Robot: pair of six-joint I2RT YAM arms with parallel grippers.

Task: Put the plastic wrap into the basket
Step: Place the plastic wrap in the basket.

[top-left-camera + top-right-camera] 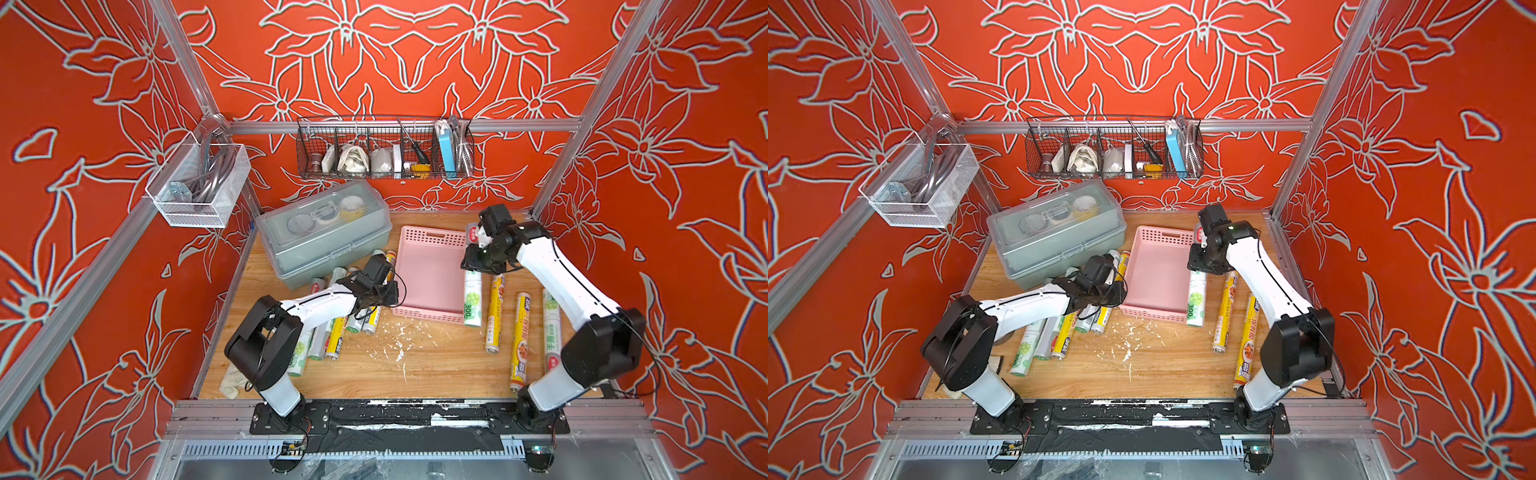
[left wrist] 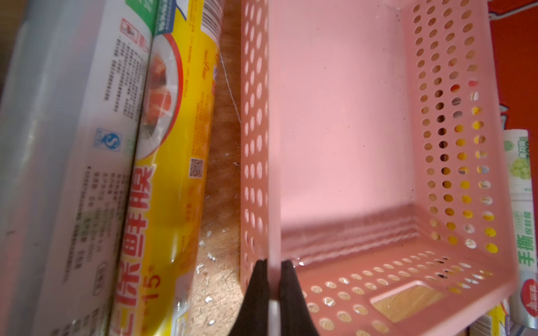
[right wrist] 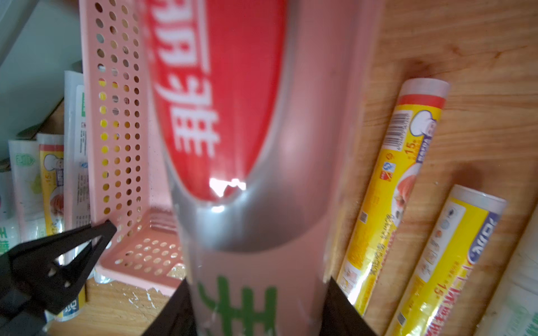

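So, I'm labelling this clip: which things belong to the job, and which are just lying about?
Job: plastic wrap rolls; pink basket, wall pinched by left gripper; white-green roll in right gripper.
Lying about: lidded grey box; wire rack; white mesh bin; cloth.

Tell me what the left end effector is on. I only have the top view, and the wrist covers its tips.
Observer: In the left wrist view, the left end effector is shut on the pink basket. It pinches the long side wall from both sides and holds no roll.
Operator: Right one actually gripping?
Observer: Yes. In the right wrist view, the right end effector is closed on a plastic wrap roll with a red oval label. Its fingers press against both sides of the roll.
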